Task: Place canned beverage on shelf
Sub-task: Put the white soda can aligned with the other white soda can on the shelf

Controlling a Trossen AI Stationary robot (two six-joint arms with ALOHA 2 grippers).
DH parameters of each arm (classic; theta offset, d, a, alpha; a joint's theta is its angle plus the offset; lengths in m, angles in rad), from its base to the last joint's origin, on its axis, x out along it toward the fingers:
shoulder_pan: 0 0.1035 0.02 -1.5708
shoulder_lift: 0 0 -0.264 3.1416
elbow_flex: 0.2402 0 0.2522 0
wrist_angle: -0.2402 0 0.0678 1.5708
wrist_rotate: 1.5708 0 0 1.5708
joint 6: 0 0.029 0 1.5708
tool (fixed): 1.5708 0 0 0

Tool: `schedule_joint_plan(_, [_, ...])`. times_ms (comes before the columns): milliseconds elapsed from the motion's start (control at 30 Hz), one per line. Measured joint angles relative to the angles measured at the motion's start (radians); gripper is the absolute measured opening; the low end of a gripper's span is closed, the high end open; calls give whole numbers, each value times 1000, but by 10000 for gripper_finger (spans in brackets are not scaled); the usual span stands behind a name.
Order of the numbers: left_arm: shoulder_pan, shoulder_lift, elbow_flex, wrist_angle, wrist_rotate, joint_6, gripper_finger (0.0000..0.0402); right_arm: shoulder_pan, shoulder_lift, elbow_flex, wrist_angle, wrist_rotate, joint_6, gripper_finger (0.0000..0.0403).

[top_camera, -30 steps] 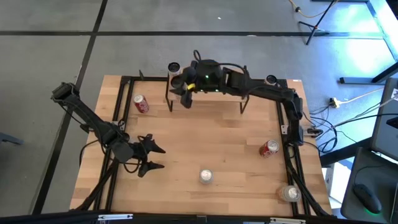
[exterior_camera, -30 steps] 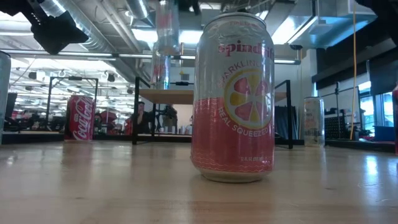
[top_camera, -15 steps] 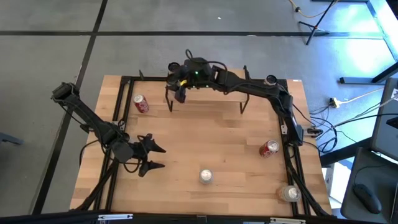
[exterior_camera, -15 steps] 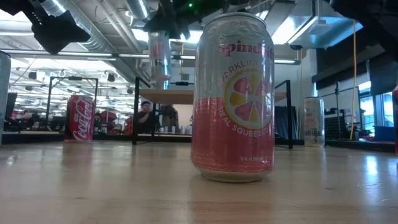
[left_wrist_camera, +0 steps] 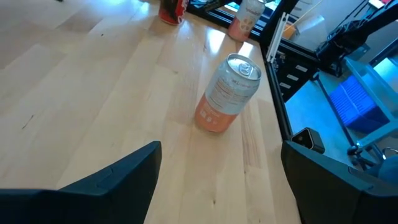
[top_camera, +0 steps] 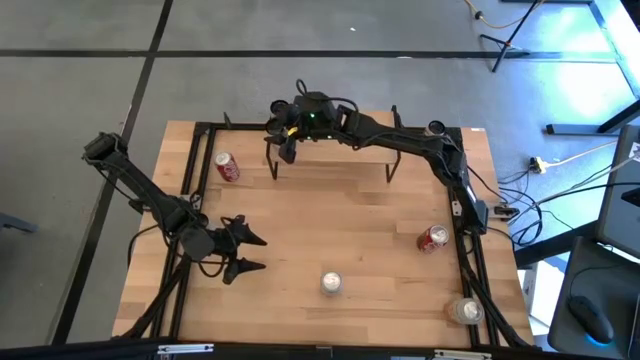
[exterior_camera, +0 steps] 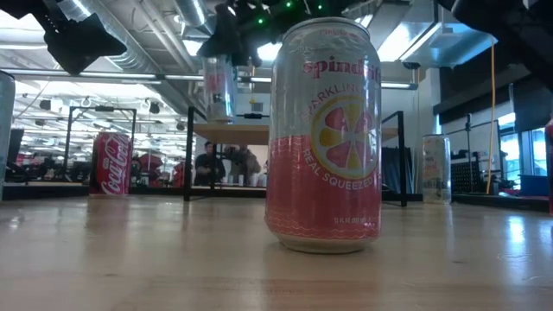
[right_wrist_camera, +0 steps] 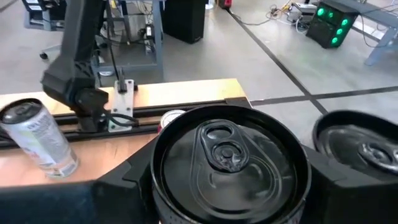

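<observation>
My right gripper (top_camera: 289, 140) is shut on an upright can (right_wrist_camera: 227, 155) over the far left end of the shelf (exterior_camera: 242, 131). The shelf is a light plank on thin black legs at the table's far middle. In the low view the can (exterior_camera: 218, 91) stands just above the plank; I cannot tell whether its bottom touches it. A second can's top (right_wrist_camera: 364, 152) shows close beside the held one. My left gripper (top_camera: 243, 253) waits open and empty at the table's near left, facing a pink can (left_wrist_camera: 227, 93) that stands on the table. My right gripper pinches the can between its two fingers, one finger (right_wrist_camera: 124, 183) on each side of the can's upper wall (right_wrist_camera: 157, 177). The gripper comes at it from the side. The can is upright, with its pull-tab top showing between the fingers.
A pink grapefruit can (top_camera: 331, 284) stands at the near middle. A red can (top_camera: 227, 167) stands left of the shelf and another red can (top_camera: 432, 238) stands at the right. A further can (top_camera: 465, 311) stands at the near right corner. Black rails (top_camera: 470, 250) edge the table.
My right gripper has carried the can toward the table's far left, over the shelf's left end, and lowered it until its bottom is close to the plank. The can has stayed upright and the gripper has stayed shut on it.
</observation>
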Motion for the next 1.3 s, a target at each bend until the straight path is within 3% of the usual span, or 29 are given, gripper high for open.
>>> schedule_joint_plan(400, [0, 0, 0, 10, 7, -1, 318, -13, 24, 1, 30, 2, 24, 229])
schedule_joint_plan(800, [0, 0, 0, 37, 14, 0, 318, -13, 26, 1, 8, 85, -9, 302])
schedule_joint_plan(1300, [0, 0, 0, 52, 14, 0, 318, 8, 6, 88, -80, 98, -13, 300])
